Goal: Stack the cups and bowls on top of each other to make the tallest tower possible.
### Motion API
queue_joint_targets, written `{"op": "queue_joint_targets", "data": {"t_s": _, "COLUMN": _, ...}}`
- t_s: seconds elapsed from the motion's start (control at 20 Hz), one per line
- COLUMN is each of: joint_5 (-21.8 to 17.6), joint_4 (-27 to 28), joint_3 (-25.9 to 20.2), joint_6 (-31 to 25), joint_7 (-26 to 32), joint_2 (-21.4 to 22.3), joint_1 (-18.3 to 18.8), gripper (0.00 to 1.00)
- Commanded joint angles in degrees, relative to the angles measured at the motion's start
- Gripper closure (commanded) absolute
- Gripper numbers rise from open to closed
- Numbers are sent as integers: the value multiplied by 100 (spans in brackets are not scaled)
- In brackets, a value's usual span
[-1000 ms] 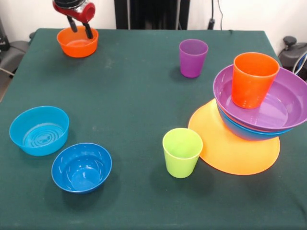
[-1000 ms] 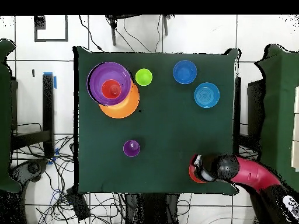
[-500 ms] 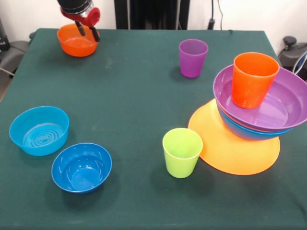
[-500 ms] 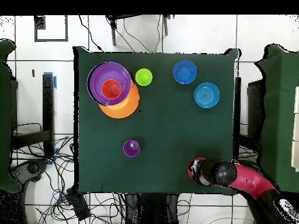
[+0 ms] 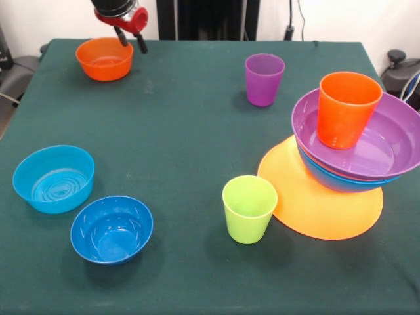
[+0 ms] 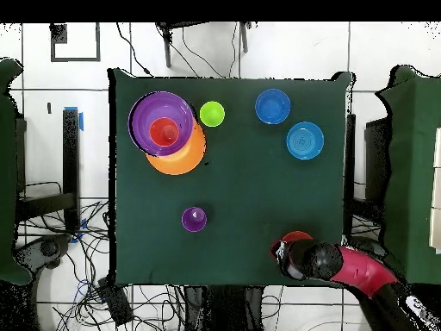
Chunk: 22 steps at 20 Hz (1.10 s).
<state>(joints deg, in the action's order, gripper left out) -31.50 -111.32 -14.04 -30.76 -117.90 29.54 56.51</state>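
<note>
Red and black, the gripper [image 5: 131, 40] hangs at the table's far edge in the front view, its two dark fingers [image 5: 141, 44] spread apart with the orange bowl's right rim between them. It sits at the small orange bowl's right rim, one finger inside and one outside, touching nothing. From overhead the gripper [image 6: 284, 259] covers most of that bowl [image 6: 297, 236], so only a sliver of orange shows.

Further along the far side stands the purple cup [image 5: 264, 79], upright and alone. At the other side of the green table [image 5: 184, 131] is the tower [image 5: 354, 154]: the orange-yellow plate [image 5: 308, 203] lies flat at the bottom, the large blue bowl [image 5: 331, 180] and the purple bowl [image 5: 380, 147] sit nested on it, tilted and off-centre, and the orange cup [image 5: 346, 108] stands inside the purple one. The lime green cup [image 5: 249, 209] stands just beside the orange-yellow plate. On the near side, the light blue bowl [image 5: 54, 178] and the dark blue bowl [image 5: 111, 228] sit close together.
</note>
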Motion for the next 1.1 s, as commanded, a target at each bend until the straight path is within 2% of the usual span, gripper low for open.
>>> {"op": "queue_joint_targets", "data": {"t_s": 0.05, "joint_5": -283, "joint_4": 40, "joint_3": -299, "joint_6": 372, "joint_7": 222, "joint_2": -302, "joint_1": -185, "gripper": 0}}
{"op": "queue_joint_targets", "data": {"t_s": 0.55, "joint_5": -280, "joint_4": 79, "joint_3": -348, "joint_6": 388, "joint_7": 249, "joint_2": -327, "joint_1": -183, "gripper": 0}}
{"op": "queue_joint_targets", "data": {"t_s": 0.9, "joint_5": -600, "joint_4": 440, "joint_3": -213, "joint_6": 1000, "joint_7": 110, "joint_2": -686, "joint_1": -292, "gripper": 0}}
{"op": "queue_joint_targets", "data": {"t_s": 1.1, "joint_5": -641, "joint_4": 594, "joint_3": -201, "joint_6": 1116, "joint_7": 81, "joint_2": -680, "joint_1": -356, "gripper": 0}}
